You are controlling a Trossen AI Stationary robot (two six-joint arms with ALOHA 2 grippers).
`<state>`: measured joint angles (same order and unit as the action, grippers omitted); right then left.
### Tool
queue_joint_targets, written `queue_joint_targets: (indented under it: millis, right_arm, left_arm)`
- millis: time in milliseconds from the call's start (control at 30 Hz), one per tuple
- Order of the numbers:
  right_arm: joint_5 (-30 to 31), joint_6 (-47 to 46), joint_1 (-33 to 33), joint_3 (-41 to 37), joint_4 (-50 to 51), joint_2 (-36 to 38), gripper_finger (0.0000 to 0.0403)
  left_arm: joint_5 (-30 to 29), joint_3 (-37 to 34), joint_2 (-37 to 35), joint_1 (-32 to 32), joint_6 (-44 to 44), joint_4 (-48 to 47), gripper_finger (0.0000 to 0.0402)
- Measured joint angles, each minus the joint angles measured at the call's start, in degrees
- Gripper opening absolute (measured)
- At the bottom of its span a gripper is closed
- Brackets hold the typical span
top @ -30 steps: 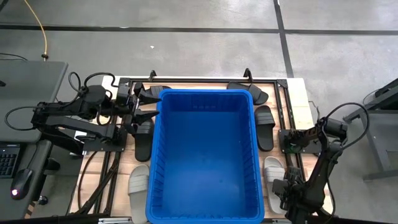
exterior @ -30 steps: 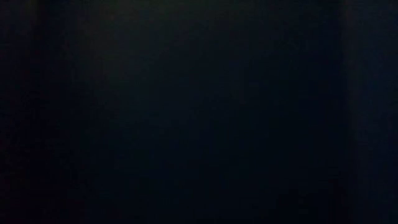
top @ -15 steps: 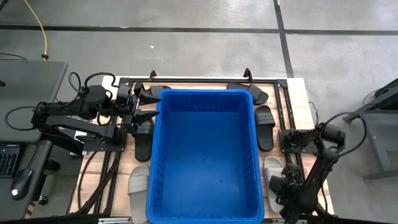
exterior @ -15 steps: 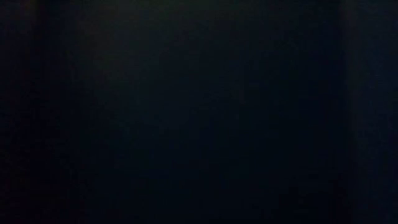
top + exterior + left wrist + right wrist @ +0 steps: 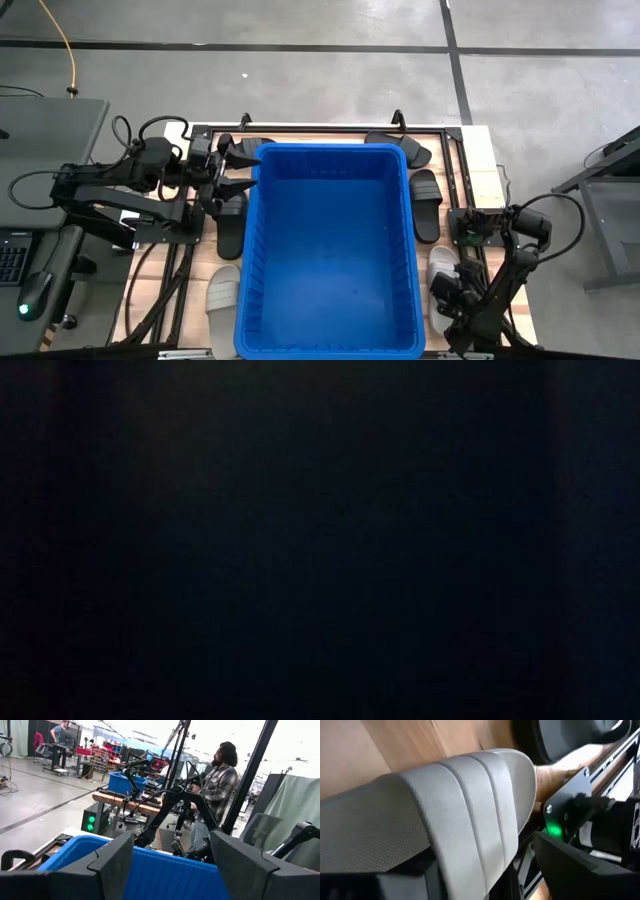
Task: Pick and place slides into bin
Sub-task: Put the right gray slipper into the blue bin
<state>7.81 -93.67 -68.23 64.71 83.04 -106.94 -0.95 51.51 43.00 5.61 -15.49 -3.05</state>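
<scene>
The blue bin (image 5: pixel 330 250) stands in the middle of the table. A light grey slide (image 5: pixel 438 262) lies on the table to the bin's right, near the front. My right gripper (image 5: pixel 452 292) is low over it and open. In the right wrist view the slide's ribbed strap (image 5: pixel 470 820) fills the space between the fingers. My left gripper (image 5: pixel 240 166) is open and empty, level at the bin's far left corner. Black slides lie left (image 5: pixel 231 218) and right (image 5: pixel 426 203) of the bin. Another grey slide (image 5: pixel 222 296) lies at the front left. My right gripper comes at the grey slide's strap (image 5: pixel 485 835) from above, slanting, one finger (image 5: pixel 575 865) on either side of it. I cannot tell whether the fingers touch it. The slide lies flat on the table.
Two more black slides lie at the far edge, one at the far right (image 5: pixel 399 148) and one at the far left (image 5: pixel 252 146). Black frame rails (image 5: pixel 170 270) run along both table sides. The low view is dark. A person (image 5: pixel 220 785) stands in the room beyond the table.
My right gripper has gone a little toward the table's far edge, coming over the grey slide on the right, and now covers its near end. The slide has shifted slightly toward the far edge.
</scene>
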Motion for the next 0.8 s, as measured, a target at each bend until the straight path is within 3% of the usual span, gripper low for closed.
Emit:
queue_joint_targets:
  millis: [100, 233, 467, 800]
  right_arm:
    - [-3.93, -3.55, -0.06, -1.87, -2.59, 0.04, 0.0169]
    - [-6.13, -6.65, -0.8, -5.12, -10.85, 0.15, 0.0029]
    - [-8.45, -13.29, -1.2, -2.36, -10.96, 0.87, 0.0005]
    - [-12.98, -11.13, -2.05, -0.2, -7.69, 7.16, 0.0001]
  left_arm:
    - [0.07, 0.0, 0.48, 0.0, -0.09, 0.02, 0.0255]
    - [0.11, 0.0, 1.02, 0.01, -1.05, -0.04, 0.0255]
    - [0.13, 0.0, 1.92, 0.0, -2.5, -0.02, 0.0255]
    - [2.17, -0.01, 1.99, 0.0, -1.31, -0.51, 0.0255]
